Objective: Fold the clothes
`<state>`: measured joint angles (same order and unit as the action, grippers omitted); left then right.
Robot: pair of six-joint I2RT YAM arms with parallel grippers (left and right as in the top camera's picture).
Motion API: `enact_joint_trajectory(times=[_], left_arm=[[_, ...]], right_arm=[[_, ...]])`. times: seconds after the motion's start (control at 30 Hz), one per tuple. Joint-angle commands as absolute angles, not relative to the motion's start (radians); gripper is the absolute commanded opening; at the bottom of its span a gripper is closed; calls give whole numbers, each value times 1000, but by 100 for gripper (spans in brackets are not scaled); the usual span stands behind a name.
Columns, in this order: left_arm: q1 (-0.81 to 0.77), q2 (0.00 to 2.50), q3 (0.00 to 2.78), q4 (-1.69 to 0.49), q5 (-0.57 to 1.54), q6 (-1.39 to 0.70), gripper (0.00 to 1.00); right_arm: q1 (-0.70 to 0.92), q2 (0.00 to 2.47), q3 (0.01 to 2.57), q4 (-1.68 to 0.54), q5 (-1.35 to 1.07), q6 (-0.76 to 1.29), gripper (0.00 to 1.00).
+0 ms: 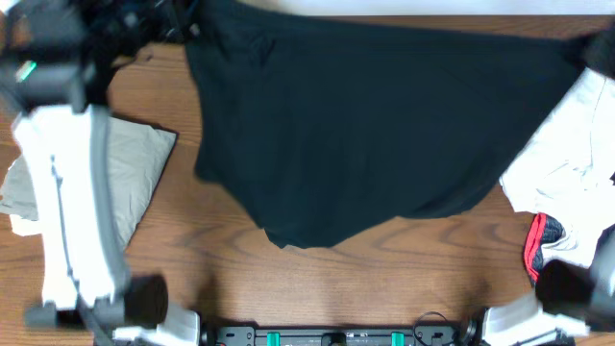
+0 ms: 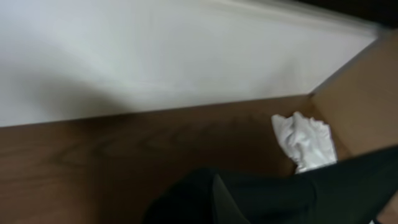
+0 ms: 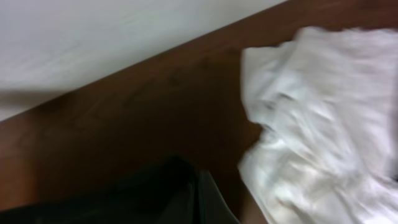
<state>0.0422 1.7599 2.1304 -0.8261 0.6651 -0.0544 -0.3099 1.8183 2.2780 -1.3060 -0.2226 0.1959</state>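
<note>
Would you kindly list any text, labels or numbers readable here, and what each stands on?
None readable: the black shirt, khaki garment, white garment and red/grey garment show no print, and both wrist views are blurred.

The black shirt (image 1: 384, 125) is held stretched above the tabletop (image 1: 384, 279) by both grippers; a khaki garment (image 1: 135, 173) is laid flat at its left, a crumpled white garment (image 1: 567, 163) and red-grey piece (image 1: 538, 245) at its right
</note>
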Motion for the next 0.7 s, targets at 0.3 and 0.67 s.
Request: enact_joint_trajectory(times=[0.3, 0.67], left_arm=[[36, 1903, 2387, -689, 700, -53, 5], [41, 1885, 2608, -1143, 721, 20, 6]], right_arm=[[-294, 1903, 2325, -954, -437, 152, 1], [-294, 1756, 2357, -1177, -138, 88, 1]])
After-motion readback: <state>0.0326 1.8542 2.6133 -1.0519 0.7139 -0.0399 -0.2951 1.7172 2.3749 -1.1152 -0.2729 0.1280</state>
